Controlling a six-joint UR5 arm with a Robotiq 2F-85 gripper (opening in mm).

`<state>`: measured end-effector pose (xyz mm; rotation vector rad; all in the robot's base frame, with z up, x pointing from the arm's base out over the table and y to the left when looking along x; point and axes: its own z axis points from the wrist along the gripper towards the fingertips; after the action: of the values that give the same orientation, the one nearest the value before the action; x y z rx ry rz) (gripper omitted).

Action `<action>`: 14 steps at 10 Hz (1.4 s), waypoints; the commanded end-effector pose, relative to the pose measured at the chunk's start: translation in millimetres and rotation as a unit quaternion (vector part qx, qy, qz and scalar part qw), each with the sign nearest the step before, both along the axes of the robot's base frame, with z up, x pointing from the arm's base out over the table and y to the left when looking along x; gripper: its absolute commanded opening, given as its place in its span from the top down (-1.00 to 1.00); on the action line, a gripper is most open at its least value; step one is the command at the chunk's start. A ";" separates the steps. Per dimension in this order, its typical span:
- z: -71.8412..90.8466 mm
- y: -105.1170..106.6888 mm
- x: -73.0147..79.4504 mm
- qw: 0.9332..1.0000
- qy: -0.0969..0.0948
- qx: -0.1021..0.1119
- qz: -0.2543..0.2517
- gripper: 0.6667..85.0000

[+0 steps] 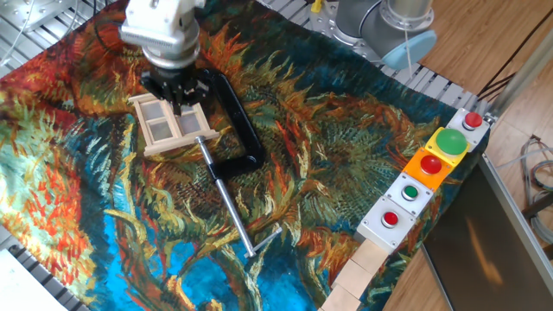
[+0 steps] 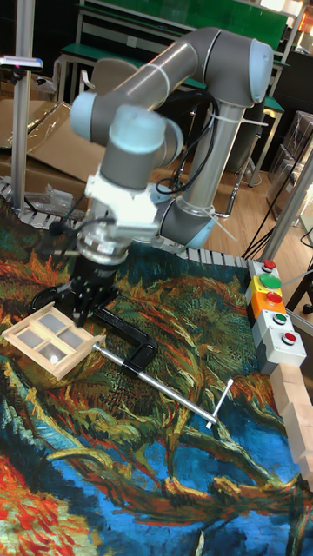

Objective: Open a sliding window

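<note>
- The end effector (image 1: pixel 180 97) is black and points down at the far edge of the sliding window (image 1: pixel 173 123). Its fingertips are hard to see, because the black parts run together and the arm's wrist hides them from above.
- It is closed, but I cannot tell if it has hold of the frame.
- In the tall fixed view the end effector (image 2: pixel 81 310) meets the top right edge of the sliding window (image 2: pixel 49 336). If it really touches the wood is not clear.
- The sliding window lies flat on the colourful cloth (image 1: pixel 346 155) that covers the counter. In the fixed view it sits at about 7 o'clock from the end effector, right under it.
- A black C-clamp (image 1: pixel 235 121) with a metal rod (image 1: pixel 232 207) lies just beside the window at its 3 o'clock side. Part of the clamp is hidden behind the end effector.
- A button box (image 1: pixel 429 177) sits far off at 3 o'clock.
</note>
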<state>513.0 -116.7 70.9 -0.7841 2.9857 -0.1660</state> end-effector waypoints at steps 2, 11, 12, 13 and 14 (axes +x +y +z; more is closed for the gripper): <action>-27.7 -7.4 4.9 1.000 -0.010 0.013 0.009 0.98; -19.3 -25.9 -35.0 0.999 0.020 -0.046 -0.003 0.98; -21.7 -33.3 -34.7 0.998 0.017 -0.055 0.010 0.98; -24.8 -39.8 -36.0 0.997 0.023 -0.064 0.027 0.98; -25.5 -45.2 -35.9 0.996 0.025 -0.073 0.036 0.98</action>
<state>481.9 -149.0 47.4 -0.8561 3.0227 -0.3220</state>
